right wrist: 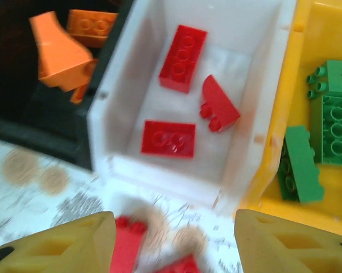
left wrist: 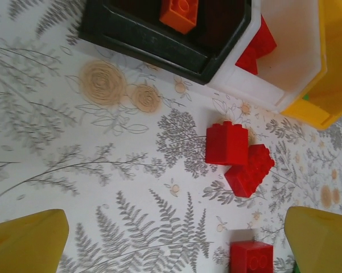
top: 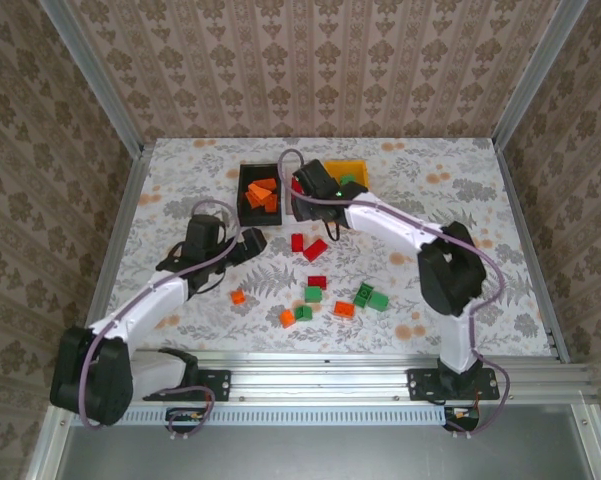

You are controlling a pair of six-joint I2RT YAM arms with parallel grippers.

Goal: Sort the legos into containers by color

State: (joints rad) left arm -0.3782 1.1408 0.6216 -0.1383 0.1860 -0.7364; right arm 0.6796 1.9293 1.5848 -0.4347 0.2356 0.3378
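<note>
Left jaws spread wide, nothing between them, hanging over the floral-patterned tabletop (top: 450,200) near the black rectangular plastic bin (top: 246,185). In the left wrist view, two red plastic bricks (left wrist: 226,143) (left wrist: 249,170) lie touching each other just ahead of the jaws, with a third red brick (left wrist: 251,257) nearer, by the right finger. Right jaws also apart, pinching nothing, poised over the near edge of the white rectangular plastic bin (right wrist: 119,85). Blurred red bricks (right wrist: 125,244) sit on the tabletop below them. The three bins stand side by side at the far middle: black on the left holding orange bricks (top: 263,192), white in the centre, and the yellow rectangular plastic bin (right wrist: 307,34) on the right. The white bin holds three red pieces (right wrist: 182,57) (right wrist: 219,103) (right wrist: 168,138); the yellow one holds green bricks (right wrist: 299,165) (right wrist: 333,114). Loose on the tabletop nearer the arms: orange bricks (top: 238,297) (top: 287,318) (top: 344,309) and green bricks (top: 313,294) (top: 303,312) (top: 379,301), scattered among the reds.
</note>
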